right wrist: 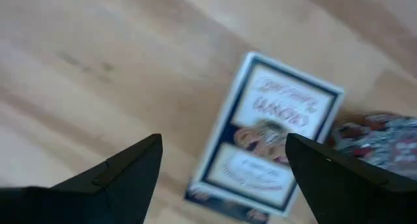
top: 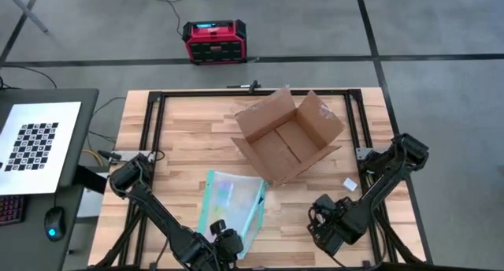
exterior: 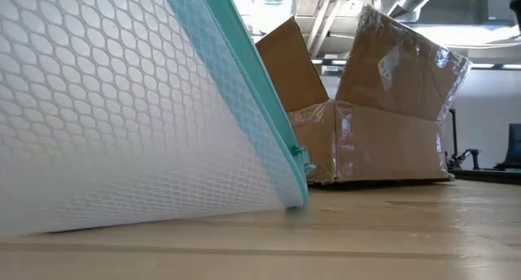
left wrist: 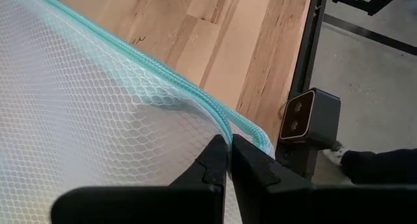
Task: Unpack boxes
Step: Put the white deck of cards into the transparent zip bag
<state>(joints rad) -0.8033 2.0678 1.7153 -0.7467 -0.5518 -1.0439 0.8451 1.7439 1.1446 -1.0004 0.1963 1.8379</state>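
Note:
The brown cardboard box (top: 287, 137) stands open on the table's far right half, its flaps up (exterior: 383, 117). A clear mesh pouch with a teal zip edge (top: 232, 202) lies between the box and the near edge. My left gripper (top: 222, 241) is at the pouch's near end, shut on it. My right gripper (top: 331, 224) hangs open over the near right of the table and touches nothing. Below it, ahead of the fingers, a small blue-and-white printed pack (right wrist: 270, 146) lies flat on the wood. My left gripper pinches the pouch's teal zip edge (left wrist: 229, 131) between its two shut fingers, close to a corner of the pouch. The fingers slant down from the left. The held end is raised and the mesh slopes down to the table (exterior: 289, 203).
A red and black case (top: 213, 41) sits on the floor beyond the far edge. A checkered board (top: 35, 145) lies on a side desk at the left. A small white item (top: 350, 184) lies by the right arm. Black frame rails (top: 252, 92) run along the table's edges.

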